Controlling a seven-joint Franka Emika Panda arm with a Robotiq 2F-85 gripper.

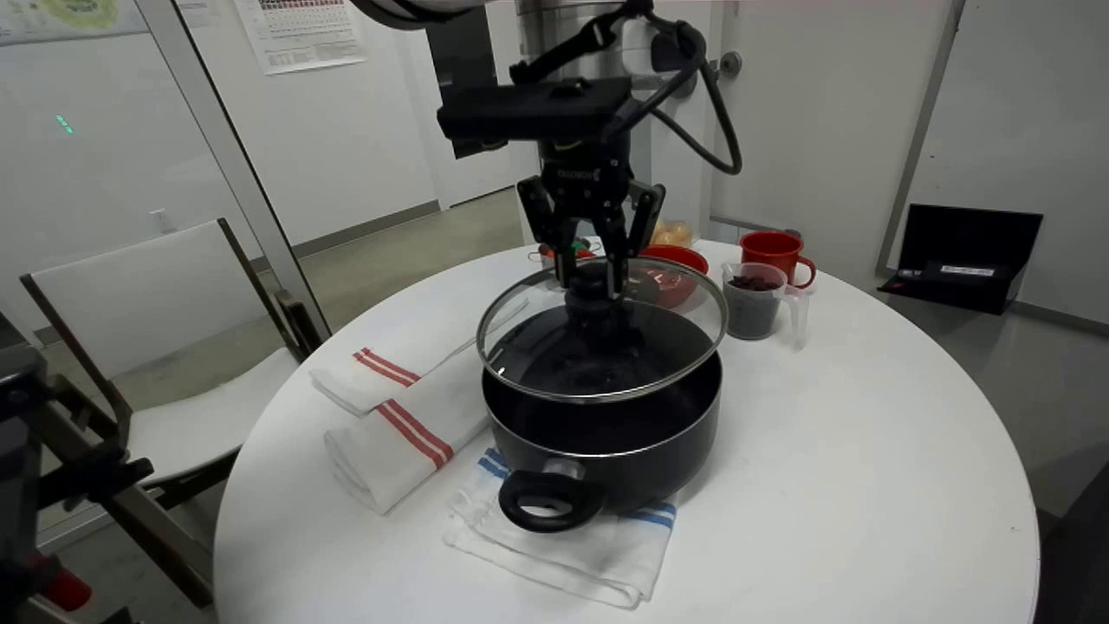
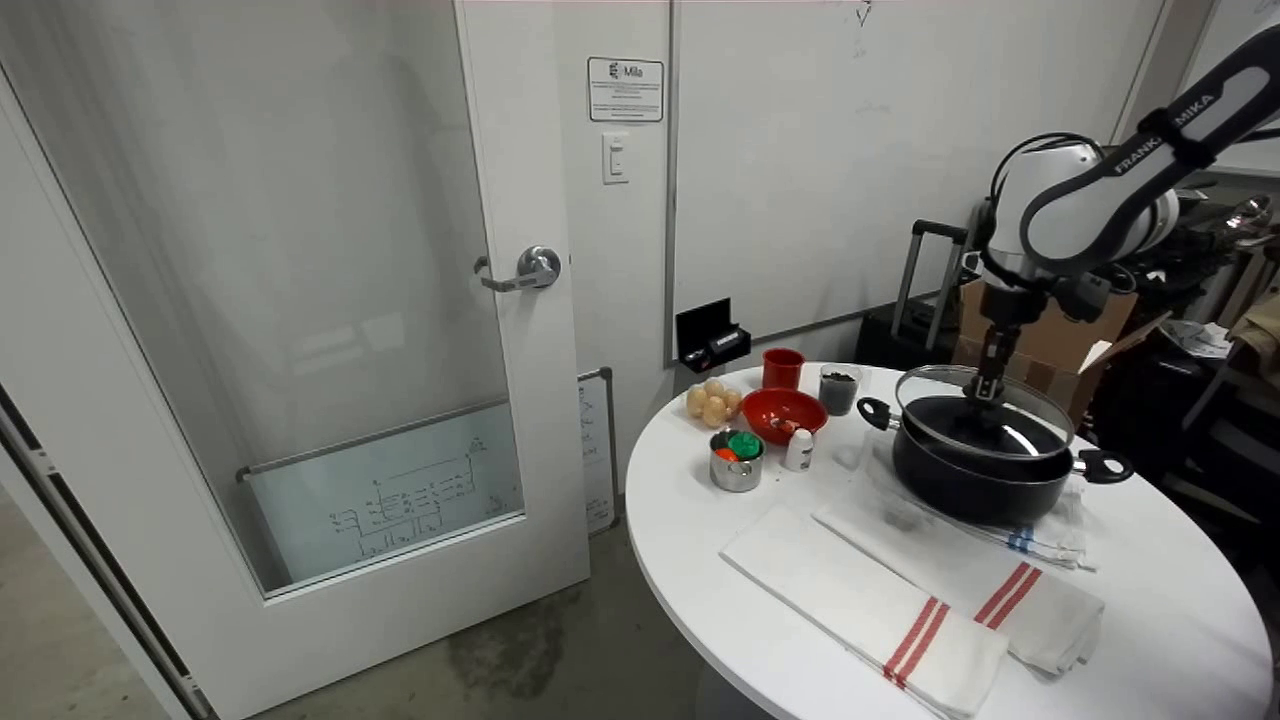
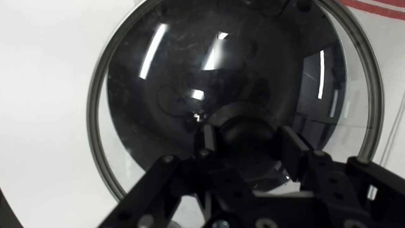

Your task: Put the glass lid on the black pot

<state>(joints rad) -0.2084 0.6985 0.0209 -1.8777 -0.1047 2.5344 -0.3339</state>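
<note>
My gripper (image 1: 592,284) is clamped on the knob (image 3: 248,137) of the glass lid (image 1: 598,371), centre frame in an exterior view. Lid's over the black pot (image 1: 654,464), gap showing along its lower rim; can't tell if rims touch further back. Pot's on blue-striped towel (image 1: 563,550), lower centre. Red-striped towels (image 1: 390,455), left of centre. Red mug (image 1: 767,250), right of centre, higher up.
</note>
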